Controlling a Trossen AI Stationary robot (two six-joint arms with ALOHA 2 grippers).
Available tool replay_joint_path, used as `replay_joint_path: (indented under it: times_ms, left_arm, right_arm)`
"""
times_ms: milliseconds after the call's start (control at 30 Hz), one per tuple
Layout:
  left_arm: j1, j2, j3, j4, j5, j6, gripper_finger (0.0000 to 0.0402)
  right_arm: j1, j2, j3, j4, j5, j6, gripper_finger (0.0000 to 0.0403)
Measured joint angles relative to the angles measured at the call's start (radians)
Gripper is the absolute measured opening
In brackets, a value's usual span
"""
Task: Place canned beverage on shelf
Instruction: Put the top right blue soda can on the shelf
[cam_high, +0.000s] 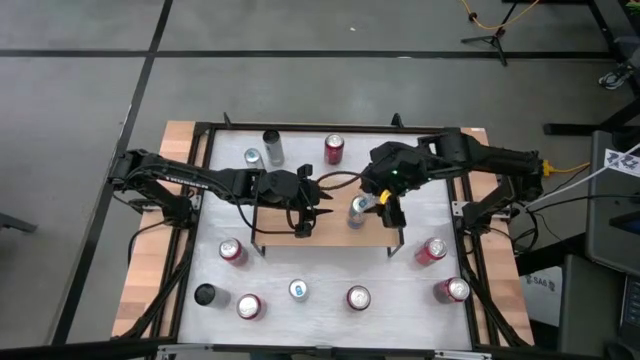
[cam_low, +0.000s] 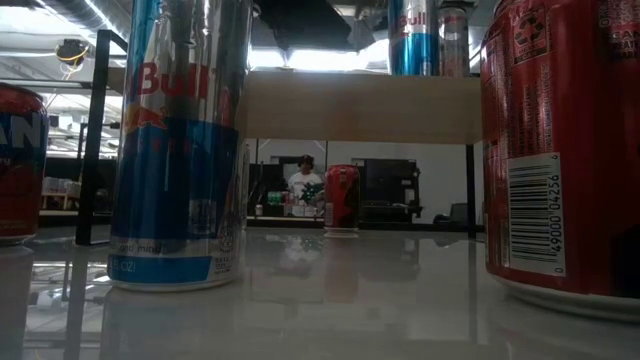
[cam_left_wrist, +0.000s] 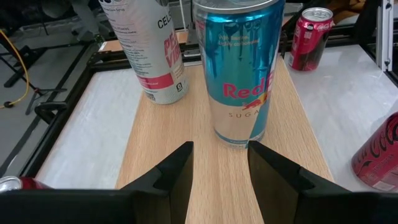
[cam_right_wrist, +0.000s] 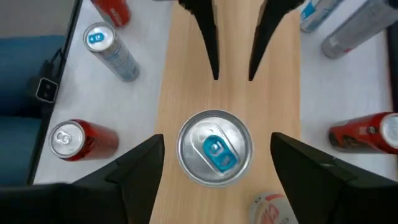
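Note:
The shelf (cam_high: 335, 232) is a low wooden board on black legs between my two arms. A light-blue Red Bull can (cam_left_wrist: 239, 68) stands upright on its board (cam_right_wrist: 186, 93). A white can with pink print (cam_left_wrist: 152, 50) stands on the board next to it. My left gripper (cam_left_wrist: 221, 149) hovers open over the board, its fingertips just short of the blue can (cam_high: 358, 210) and touching nothing. My right gripper (cam_right_wrist: 217, 138) is open above the same can (cam_right_wrist: 214, 148), one finger to each side and clear of it.
Several loose cans stand on the white table around the shelf: red ones (cam_high: 233, 250) (cam_high: 431, 250) (cam_high: 334, 149), a black one (cam_high: 205, 294), silver ones (cam_high: 272, 146). In the low view a tall blue can (cam_low: 180, 150) and a red can (cam_low: 565, 150) stand close by.

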Motion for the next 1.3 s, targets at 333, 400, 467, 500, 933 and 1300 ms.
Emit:
replay_joint_path:
  times_ms: [333,400,467,500,933,1300]
  left_arm:
    - [0.000,0.000,0.000,0.000,0.000,0.000,0.0143]
    - [0.000,0.000,0.000,0.000,0.000,0.000,0.0143]
    - [0.000,0.000,0.000,0.000,0.000,0.000,0.0143]
    - [0.000,0.000,0.000,0.000,0.000,0.000,0.0143]
    - [0.000,0.000,0.000,0.001,-0.002,0.000,0.0143]
    - [0.002,0.000,0.000,0.059,-0.061,0.026,0.0143]
  right_arm:
    - [0.193,0.000,0.048,-0.105,0.151,0.163,0.0285]
    - [0.240,0.000,0.048,-0.122,0.200,0.238,0.0285]
    - [0.287,-0.001,0.037,-0.123,0.250,0.315,0.0285]
    - [0.309,-0.001,0.027,-0.125,0.278,0.352,0.0285]
    - [0.597,0.001,-0.273,-0.055,0.587,0.878,0.0285]
    - [0.575,0.000,-0.484,0.164,0.674,0.927,0.0285]
